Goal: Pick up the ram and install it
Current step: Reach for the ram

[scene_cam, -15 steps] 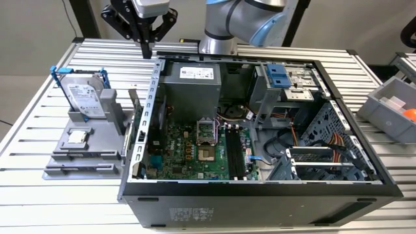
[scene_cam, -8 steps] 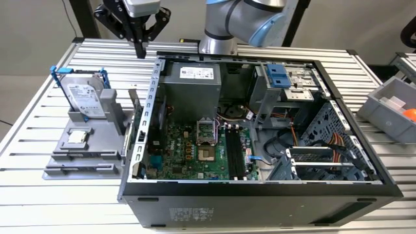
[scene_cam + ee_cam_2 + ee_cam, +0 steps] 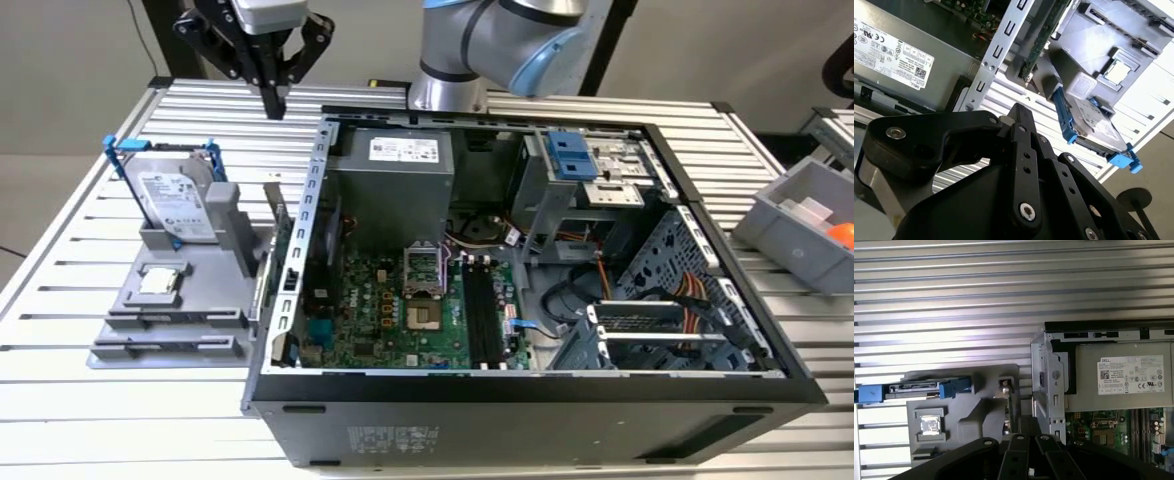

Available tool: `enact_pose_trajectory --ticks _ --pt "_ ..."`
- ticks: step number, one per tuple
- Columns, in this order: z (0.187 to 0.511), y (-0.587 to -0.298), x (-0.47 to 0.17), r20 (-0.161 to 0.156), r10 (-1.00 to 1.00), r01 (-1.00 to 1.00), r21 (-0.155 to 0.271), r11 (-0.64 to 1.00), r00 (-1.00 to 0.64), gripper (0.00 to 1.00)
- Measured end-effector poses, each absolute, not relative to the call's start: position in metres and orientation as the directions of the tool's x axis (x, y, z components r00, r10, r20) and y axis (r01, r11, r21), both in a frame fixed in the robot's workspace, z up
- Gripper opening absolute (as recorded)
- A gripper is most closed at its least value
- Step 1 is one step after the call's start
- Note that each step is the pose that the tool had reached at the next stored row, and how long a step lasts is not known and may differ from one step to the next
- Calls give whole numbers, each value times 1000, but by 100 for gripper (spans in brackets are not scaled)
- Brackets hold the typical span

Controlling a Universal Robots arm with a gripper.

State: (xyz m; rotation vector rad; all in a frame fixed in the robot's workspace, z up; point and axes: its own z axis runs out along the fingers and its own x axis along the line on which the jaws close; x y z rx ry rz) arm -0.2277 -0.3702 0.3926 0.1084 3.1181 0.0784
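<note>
Ram [image 3: 279,214] apart from closed, empty gripper [image 3: 274,104].

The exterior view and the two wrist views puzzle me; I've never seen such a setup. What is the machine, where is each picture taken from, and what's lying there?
This is one robot arm with a black hand at its end. The exterior view comes from a camera off the arm; both wrist views come from cameras riding near the hand, so its black fingers loom in front. The hand is shut and holds nothing, hanging above the ribbed metal table. On the table sits an open computer case and, at the exterior view's left of it, a grey holder. The holder carries a hard drive in a blue frame, a small square processor chip and the ram, a thin board standing on edge.
</note>
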Motion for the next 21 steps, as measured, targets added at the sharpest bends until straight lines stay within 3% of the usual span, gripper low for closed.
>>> enact_pose_trajectory --ticks 21 --pt "393 -369 -267 -18 70 69 51 996 -997 0"
